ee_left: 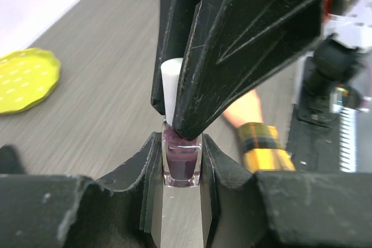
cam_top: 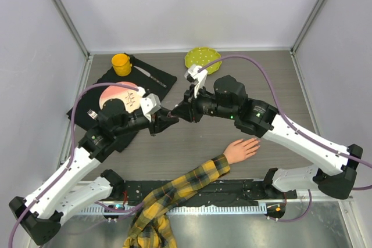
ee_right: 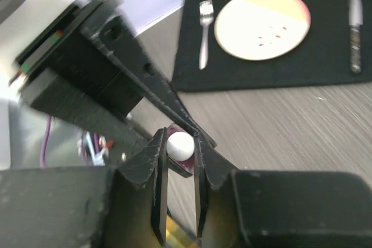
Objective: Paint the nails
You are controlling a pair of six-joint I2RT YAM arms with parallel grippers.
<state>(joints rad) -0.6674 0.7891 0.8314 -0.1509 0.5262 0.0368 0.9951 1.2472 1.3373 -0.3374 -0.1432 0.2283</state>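
Left wrist view: the left gripper [ee_left: 181, 141] is clamped on the polish bottle [ee_left: 182, 168] of dark purple lacquer; the right gripper [ee_right: 179, 137] pinches its white cap [ee_right: 181, 147]; the step looks like uncapping, so the next move calls for a twist and a straight pull; the nails [cam_top: 254, 143], on the mannequin hand [cam_top: 239, 150], lie well apart from both pairs of jaws, nearer the robot.
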